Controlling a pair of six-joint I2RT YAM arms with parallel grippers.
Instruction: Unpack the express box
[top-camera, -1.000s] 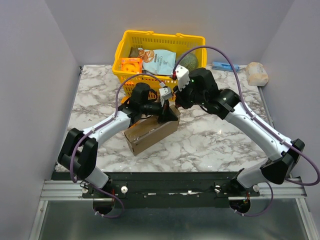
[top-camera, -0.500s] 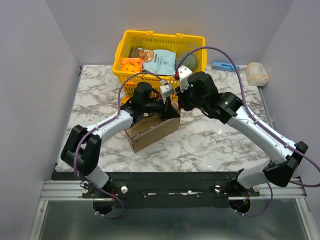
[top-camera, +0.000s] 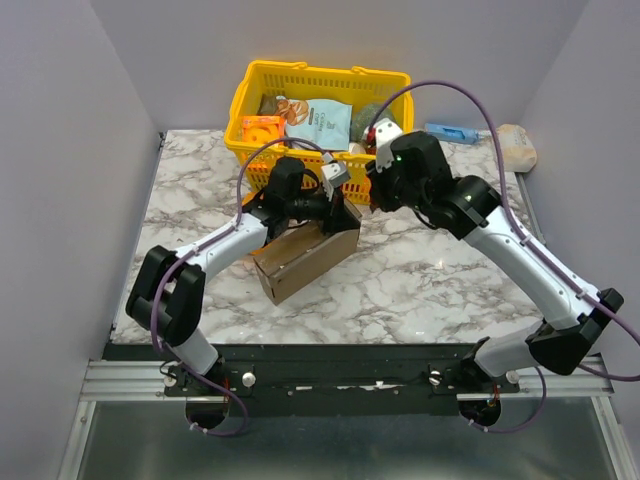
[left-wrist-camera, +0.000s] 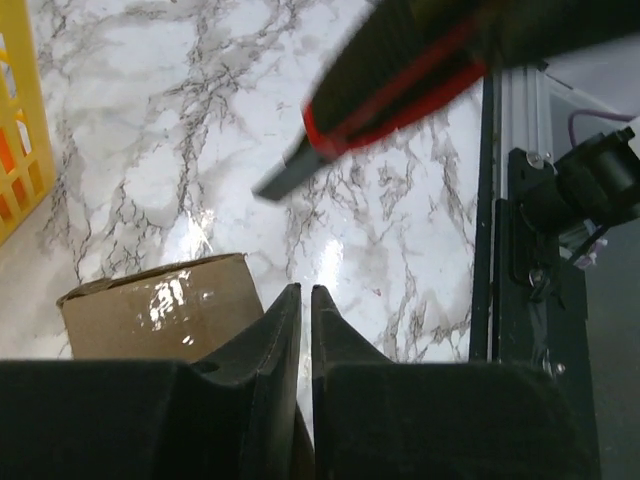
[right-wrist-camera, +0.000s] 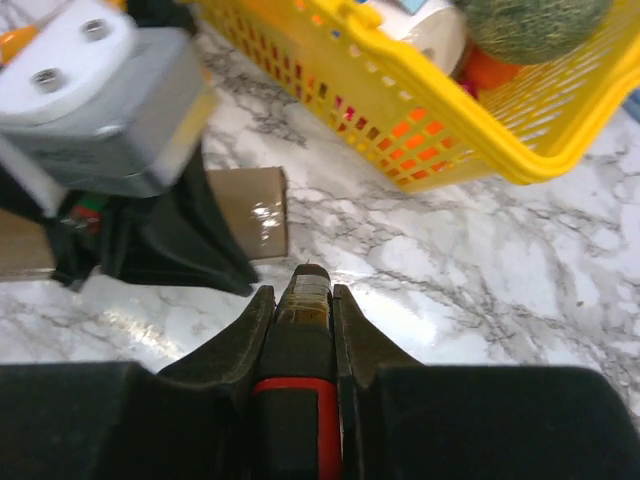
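Supervisor: Box position first, please.

Operator: I see the express box (top-camera: 300, 258) lying flat on the marble table (top-camera: 430, 270). It is turned at a slant, just in front of the yellow basket (top-camera: 330, 78).

Supervisor: And relative to the claws?

Operator: My left gripper (left-wrist-camera: 298, 292) sits over the box's far end, the end nearest the basket. In the left wrist view the cardboard corner lies just left of the fingertips, right beside the left finger. I cannot tell whether it touches. Bare marble shows beyond the tips. My right gripper (right-wrist-camera: 303, 290) hangs just past that same end, on the right side. In its own camera the box shows beyond the tips and a little to the left, partly hidden behind the other gripper's dark fingers.

Supervisor: Jaw states?

Operator: The left jaws stand only a thin slit apart, and I see nothing between them. The right jaws are clamped on a black tool (right-wrist-camera: 297, 345) with a red band, its tip poking out between the fingertips. In the left wrist view that tool crosses the top of the frame, blurred.

Supervisor: Is the tip on the cardboard?

Operator: I cannot tell. In the right wrist view it sits near the box's corner, with marble under it.
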